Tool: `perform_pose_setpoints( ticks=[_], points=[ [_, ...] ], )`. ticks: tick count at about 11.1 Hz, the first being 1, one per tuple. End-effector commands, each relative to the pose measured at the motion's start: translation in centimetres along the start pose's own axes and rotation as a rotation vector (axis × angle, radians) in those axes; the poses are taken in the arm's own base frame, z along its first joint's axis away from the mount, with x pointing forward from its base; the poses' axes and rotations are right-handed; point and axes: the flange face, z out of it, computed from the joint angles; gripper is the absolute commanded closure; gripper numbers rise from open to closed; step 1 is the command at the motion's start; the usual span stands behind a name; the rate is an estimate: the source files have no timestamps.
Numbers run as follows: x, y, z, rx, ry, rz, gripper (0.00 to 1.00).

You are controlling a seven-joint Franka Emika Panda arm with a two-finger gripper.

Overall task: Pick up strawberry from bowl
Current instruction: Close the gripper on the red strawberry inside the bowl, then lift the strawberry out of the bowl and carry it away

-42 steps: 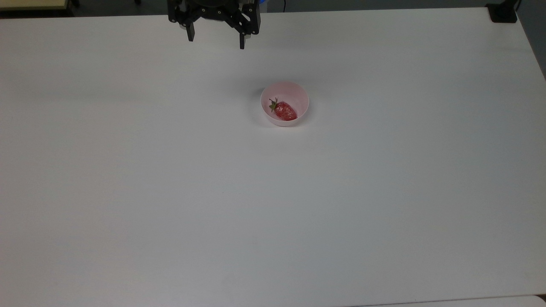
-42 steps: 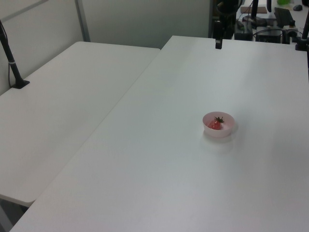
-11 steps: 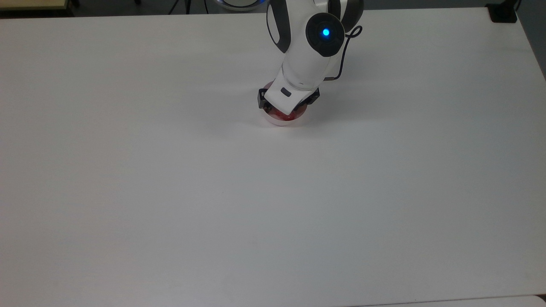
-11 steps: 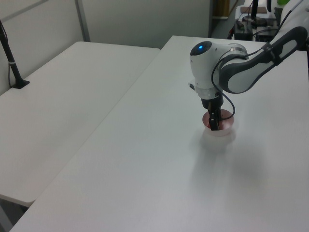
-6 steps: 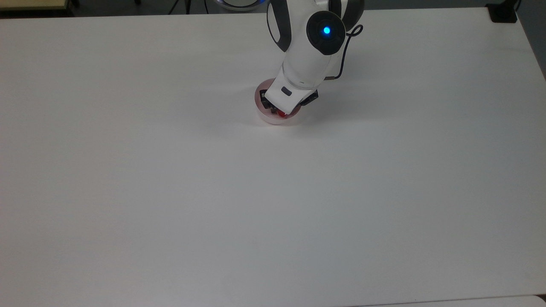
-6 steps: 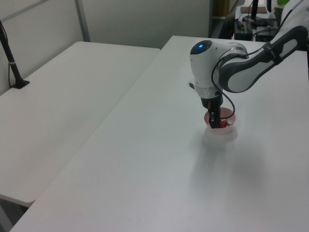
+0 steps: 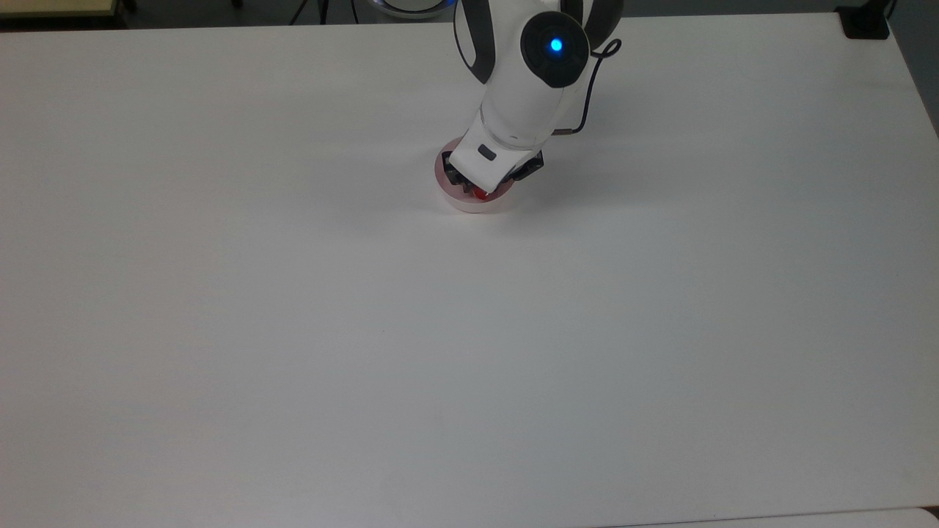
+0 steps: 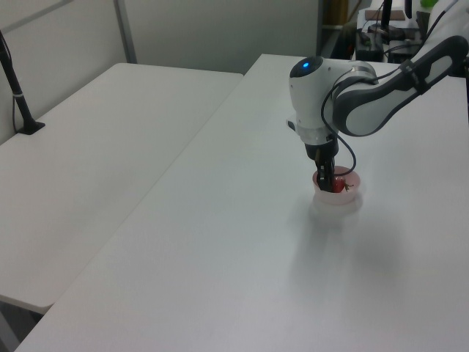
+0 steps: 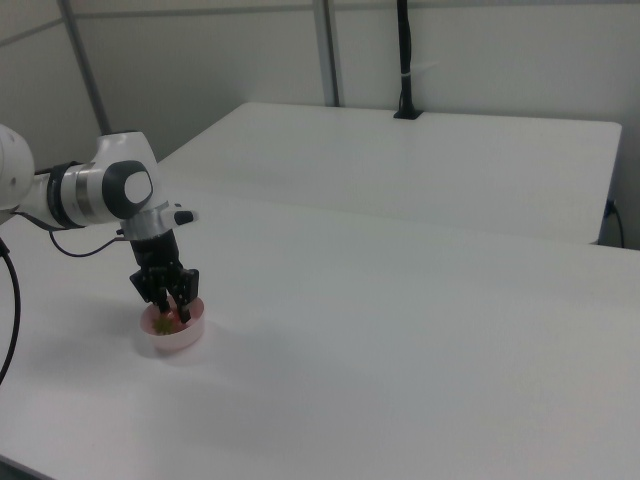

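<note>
Just inside bowl (image 8: 349, 199) rim, gripper (image 8: 327, 186) grips strawberry (image 8: 338, 185).

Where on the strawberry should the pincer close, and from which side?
Grip the strawberry across its red body, coming straight down from above: the bowl walls block any sideways approach. The pincer is already lowered into the bowl from above.

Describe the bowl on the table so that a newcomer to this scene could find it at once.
Start at the big white table and follow the white robot arm down to its claw. Directly beneath sits the bowl: small, round, pale pink, with a red strawberry inside, the table's one spot of colour.
</note>
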Motion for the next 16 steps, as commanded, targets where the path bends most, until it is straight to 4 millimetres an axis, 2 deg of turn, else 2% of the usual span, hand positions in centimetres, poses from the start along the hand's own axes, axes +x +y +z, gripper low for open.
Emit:
perform_pose_setpoints(
  ticks=[1, 2, 3, 5, 6, 7, 8, 9, 11, 12, 14, 15, 16],
  points=[
    [-1.3, 1.2, -2.9, 0.023, 0.004, 0.040, 0.62],
    [-1.3, 2.2, -3.8, 0.033, 0.007, 0.060, 0.62],
    [-1.2, 3.2, -5.7, 0.051, 0.021, 0.069, 0.62],
    [-1.0, 8.1, -9.4, 0.094, 0.013, 0.070, 0.62],
    [-1.5, 11.8, -10.1, 0.093, 0.022, 0.073, 0.62],
    [-2.0, 15.8, -9.3, 0.086, 0.018, 0.065, 0.62],
    [-2.4, 19.0, -6.1, 0.070, -0.020, 0.060, 0.62],
    [-2.7, 22.9, -3.7, 0.044, 0.003, 0.096, 0.62],
    [-4.9, 28.1, 1.2, 0.033, -0.054, 0.089, 0.61],
    [-5.6, 29.8, 2.6, 0.013, -0.053, 0.099, 0.61],
    [-5.6, 30.5, 5.5, -0.009, -0.061, 0.100, 0.59],
    [-6.0, 31.2, 6.1, -0.025, -0.076, 0.098, 0.53],
    [-6.3, 31.2, 6.7, -0.028, -0.093, 0.087, 0.42]
  ],
)
